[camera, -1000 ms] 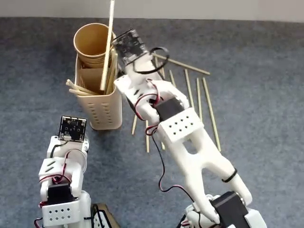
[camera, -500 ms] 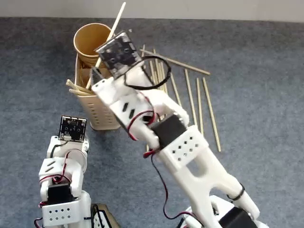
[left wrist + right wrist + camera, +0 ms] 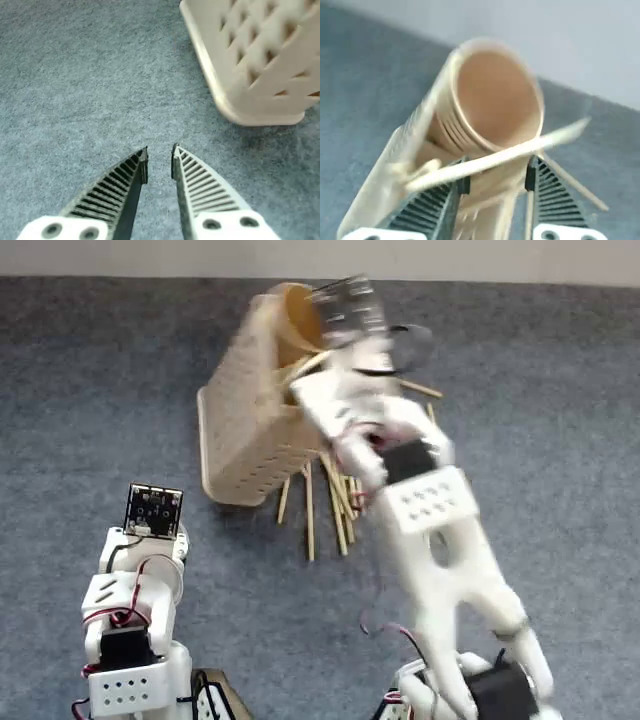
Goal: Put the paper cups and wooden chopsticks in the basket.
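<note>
I see the basket (image 3: 250, 430) tipped sideways on the desk (image 3: 100, 390), paper cups (image 3: 495, 100) inside. The right claw (image 3: 498, 167) is partly open at its mouth; the left claw (image 3: 159, 150) hangs narrowly parted, empty.

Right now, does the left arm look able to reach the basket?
Probably yes. The left gripper is nearly shut, and the tilted basket lies just ahead of it, with bare carpet between them.

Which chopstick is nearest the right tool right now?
The chopstick lying across the paper cups, just ahead of the right tool; the other loose chopsticks lie on the carpet beside the tipped basket.
</note>
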Robot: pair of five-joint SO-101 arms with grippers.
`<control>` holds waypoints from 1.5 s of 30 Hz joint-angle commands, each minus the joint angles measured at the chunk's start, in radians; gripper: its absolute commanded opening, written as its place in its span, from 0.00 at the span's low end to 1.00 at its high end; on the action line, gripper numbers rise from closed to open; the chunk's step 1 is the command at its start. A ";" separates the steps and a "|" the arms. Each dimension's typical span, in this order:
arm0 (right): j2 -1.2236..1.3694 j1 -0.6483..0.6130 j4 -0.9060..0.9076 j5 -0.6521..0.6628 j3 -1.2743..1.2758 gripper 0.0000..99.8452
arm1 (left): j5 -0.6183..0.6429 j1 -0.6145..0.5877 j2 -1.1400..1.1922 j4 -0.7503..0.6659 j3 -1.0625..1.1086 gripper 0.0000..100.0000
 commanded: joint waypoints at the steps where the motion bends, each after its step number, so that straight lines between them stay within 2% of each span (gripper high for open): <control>1: -0.156 0.016 0.012 -0.009 0.024 0.19 | -0.012 0.015 -0.010 -0.003 0.018 0.11; 6: -0.176 -0.134 -0.001 -0.003 -0.008 0.19 | -0.012 0.015 -0.010 0.002 0.018 0.11; 14: -0.168 -0.054 0.174 0.020 -0.084 0.19 | -0.012 0.015 -0.010 -0.002 0.018 0.11; 17: -0.159 0.062 0.349 0.078 -0.186 0.19 | -0.012 0.015 -0.010 0.002 0.018 0.11; 22: -0.163 0.312 0.746 0.110 -0.412 0.19 | -0.012 0.007 -0.010 0.000 0.002 0.11; 25: -0.156 0.464 0.817 0.140 -0.421 0.19 | -0.002 -0.025 -0.008 0.057 -0.105 0.11; 28: -0.170 0.565 0.771 0.140 -0.277 0.19 | 0.071 -0.028 0.031 0.109 -0.260 0.11; 31: -0.280 0.598 0.736 0.110 -0.160 0.19 | 0.089 0.015 0.236 0.120 -0.476 0.11; 33: -0.443 0.596 0.746 0.097 -0.133 0.19 | 0.097 0.045 0.484 0.167 -0.693 0.11; 36: -0.702 0.567 0.825 0.100 -0.093 0.19 | 0.117 0.125 0.964 0.388 -1.139 0.11; 39: -0.835 0.529 0.875 0.169 0.130 0.19 | 0.110 0.260 1.420 0.651 -1.612 0.11; 42: -0.871 0.544 0.727 0.230 0.472 0.19 | 0.114 0.335 1.735 0.763 -2.041 0.11; 45: -0.911 0.631 0.519 0.238 0.763 0.19 | 0.112 0.364 1.977 0.812 -2.416 0.11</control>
